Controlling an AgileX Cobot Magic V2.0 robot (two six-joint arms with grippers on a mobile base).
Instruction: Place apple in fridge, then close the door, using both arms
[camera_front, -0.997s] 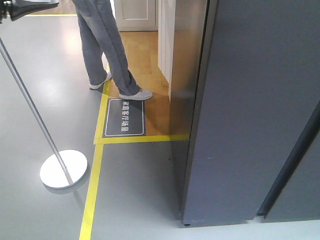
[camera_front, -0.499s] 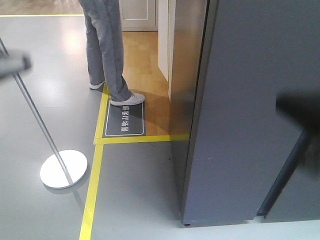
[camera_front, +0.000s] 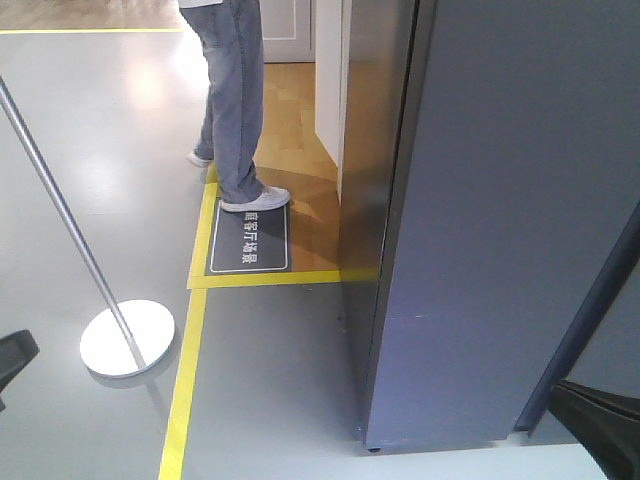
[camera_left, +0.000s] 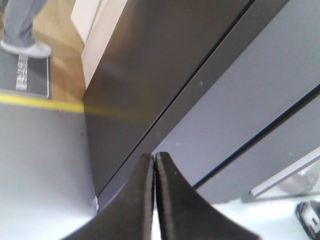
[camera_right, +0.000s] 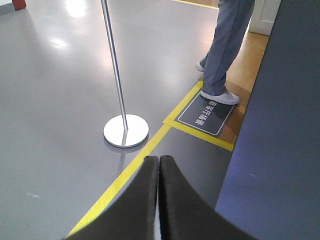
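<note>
The fridge (camera_front: 520, 220) fills the right of the front view, its dark grey door (camera_left: 235, 95) flush and shut; no apple shows in any view, so it is judged inside and the task at or near its end, the next move being only to draw the arms clear. Both wrist views show what the front view barely does: left gripper (camera_left: 154, 165) pressed together, empty, away from the door face; right gripper (camera_right: 159, 167) likewise pressed together, aimed at floor, silver pole (camera_right: 114, 65) and yellow tape (camera_right: 150, 145)
</note>
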